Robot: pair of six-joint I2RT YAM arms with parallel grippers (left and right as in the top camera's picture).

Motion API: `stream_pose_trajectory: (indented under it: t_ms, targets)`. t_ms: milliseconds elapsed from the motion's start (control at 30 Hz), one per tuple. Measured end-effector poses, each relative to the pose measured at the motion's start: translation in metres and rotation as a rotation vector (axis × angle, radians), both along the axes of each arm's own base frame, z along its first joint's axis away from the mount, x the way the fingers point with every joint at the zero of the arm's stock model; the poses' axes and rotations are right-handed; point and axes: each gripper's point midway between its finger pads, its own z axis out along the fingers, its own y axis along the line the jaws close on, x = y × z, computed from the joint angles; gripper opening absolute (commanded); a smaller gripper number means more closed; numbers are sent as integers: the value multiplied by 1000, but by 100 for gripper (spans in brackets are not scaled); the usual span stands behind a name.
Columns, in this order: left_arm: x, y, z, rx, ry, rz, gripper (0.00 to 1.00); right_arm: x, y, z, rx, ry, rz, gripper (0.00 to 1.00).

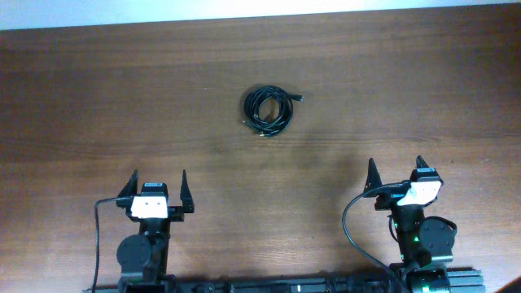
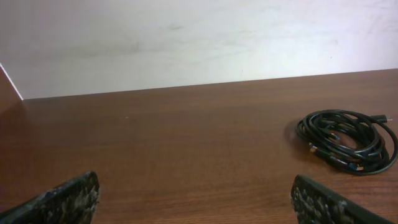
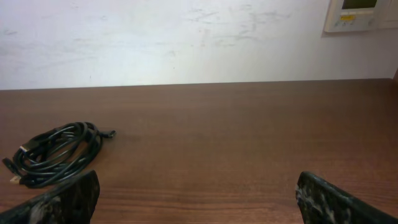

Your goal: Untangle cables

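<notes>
on the table [image 1: 81, 98], cables [image 1: 269, 109] coiled, strands indistinct; left claw [image 1: 159, 175], right claw [image 1: 396, 163] wide, empty.

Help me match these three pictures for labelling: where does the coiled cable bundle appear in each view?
Overhead: the cables lie coiled at upper centre.
Left wrist: the cables sit at the right side, around mid-height.
Right wrist: the cables sit at the lower left.
Shared landmark: the far edge of the table, beyond the coil in every view.
</notes>
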Motion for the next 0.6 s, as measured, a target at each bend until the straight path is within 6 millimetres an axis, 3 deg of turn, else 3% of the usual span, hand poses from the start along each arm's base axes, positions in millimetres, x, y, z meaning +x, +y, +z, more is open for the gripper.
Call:
stream_pose_trajectory:
  t_ms: [500, 600]
  targets:
    - [0, 0, 2, 0, -7, 0, 99, 0, 0, 0, 0, 0, 0, 98]
    - [0, -14, 27, -4, -115, -82, 99, 0, 0, 0, 1, 1, 0, 98]
